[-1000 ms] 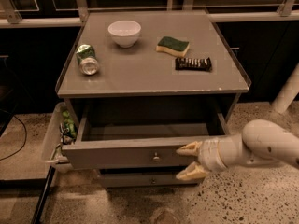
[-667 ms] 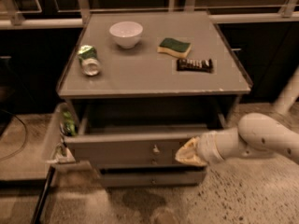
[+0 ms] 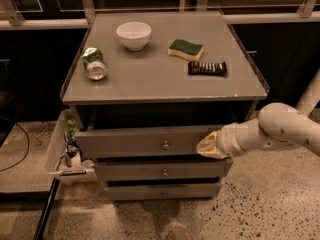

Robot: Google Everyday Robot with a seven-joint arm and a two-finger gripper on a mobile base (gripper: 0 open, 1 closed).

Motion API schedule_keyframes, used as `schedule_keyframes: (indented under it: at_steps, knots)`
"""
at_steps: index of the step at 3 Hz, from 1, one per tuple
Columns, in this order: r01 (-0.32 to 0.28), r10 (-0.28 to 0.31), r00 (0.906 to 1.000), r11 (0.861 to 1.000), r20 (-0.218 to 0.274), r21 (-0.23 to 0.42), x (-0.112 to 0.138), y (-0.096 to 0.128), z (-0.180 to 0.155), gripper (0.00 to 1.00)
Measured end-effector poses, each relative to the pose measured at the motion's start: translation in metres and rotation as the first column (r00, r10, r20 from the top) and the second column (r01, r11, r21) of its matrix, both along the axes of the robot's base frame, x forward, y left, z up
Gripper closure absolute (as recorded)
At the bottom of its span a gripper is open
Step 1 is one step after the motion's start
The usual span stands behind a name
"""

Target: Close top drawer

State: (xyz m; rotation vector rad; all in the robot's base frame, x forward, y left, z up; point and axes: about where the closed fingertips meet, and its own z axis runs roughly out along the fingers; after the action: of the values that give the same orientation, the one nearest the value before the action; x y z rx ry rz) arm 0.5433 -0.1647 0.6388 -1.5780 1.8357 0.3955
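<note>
Touching top drawer point(image 3: 130, 143) front, right of knob point(image 3: 165, 145): claw point(image 3: 201, 147), closed; drawer slightly open

1. A grey flat tabletop point(image 3: 150, 86) with a raised rim is taken as the landmark.
2. A white round ceramic bowl point(image 3: 133, 35) is set upright at its back, left of centre.
3. A green-topped yellow rectangular sponge point(image 3: 185, 49) is laid at its back, right of centre.
4. A dark rectangular wrapped snack bar point(image 3: 207, 68) is laid near its right edge.
5. A crumpled green metal can point(image 3: 94, 64) is laid sideways near its left edge.
6. A white plastic bin point(image 3: 54, 151) holding small items is seen below its left edge.
7. The gripper point(image 3: 210, 146), fingers drawn together, is seen below its front right corner.
</note>
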Motion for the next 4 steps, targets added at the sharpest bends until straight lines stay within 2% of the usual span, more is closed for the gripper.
schedule_keyframes:
  at_steps: [1,2,3,4]
  knots:
    - [0.112,-0.111,0.9933,0.993,0.03,-0.034,0.04,-0.038,0.018,0.82]
    - [0.17,-0.169,0.9847,0.984,0.044,-0.042,0.052,-0.062,0.03,0.58]
    - [0.164,-0.163,0.9858,0.986,0.042,-0.041,0.051,-0.059,0.029,0.35]
    - [0.145,-0.144,0.9893,0.989,0.02,-0.029,0.016,-0.054,0.038,0.37]
